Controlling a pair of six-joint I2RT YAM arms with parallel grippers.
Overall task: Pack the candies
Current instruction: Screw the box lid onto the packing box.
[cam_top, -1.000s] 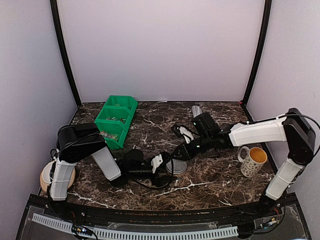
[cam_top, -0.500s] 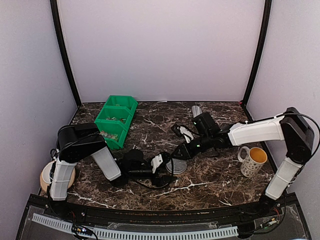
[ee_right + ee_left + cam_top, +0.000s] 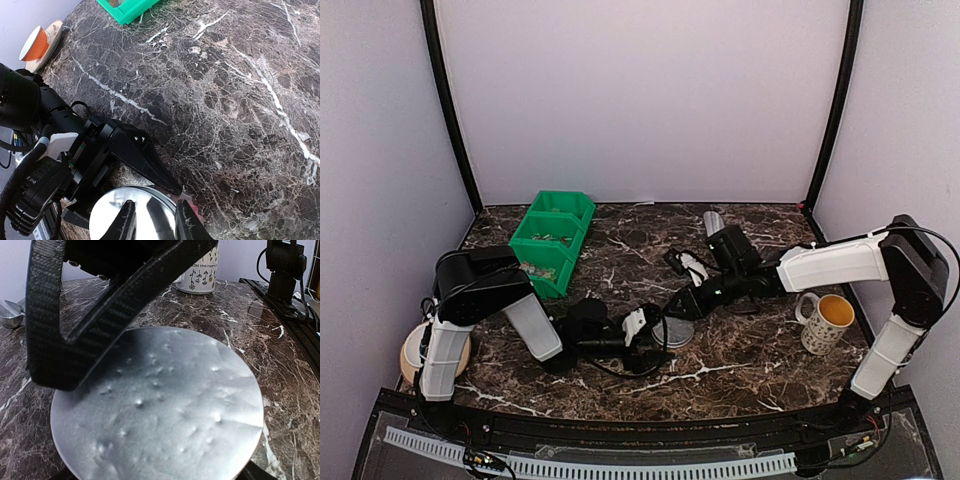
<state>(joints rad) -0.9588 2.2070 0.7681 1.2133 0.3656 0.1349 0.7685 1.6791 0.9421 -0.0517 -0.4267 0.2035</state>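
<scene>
The candies lie as small mixed-colour pieces in the green bin at the back left. In the middle of the table stands a small round tub with a silvery lid. My left gripper lies low on the table, its jaws shut around the tub; one black finger runs along the rim. The lid fills the left wrist view. My right gripper comes down from above, part open, one fingertip over the lid and the other just outside its edge. A pink patch shows under that edge.
A flowered white mug with an orange inside stands at the right, and it also shows behind the lid. An orange cup on a saucer sits near the left arm's base. A small metal scoop lies at the back.
</scene>
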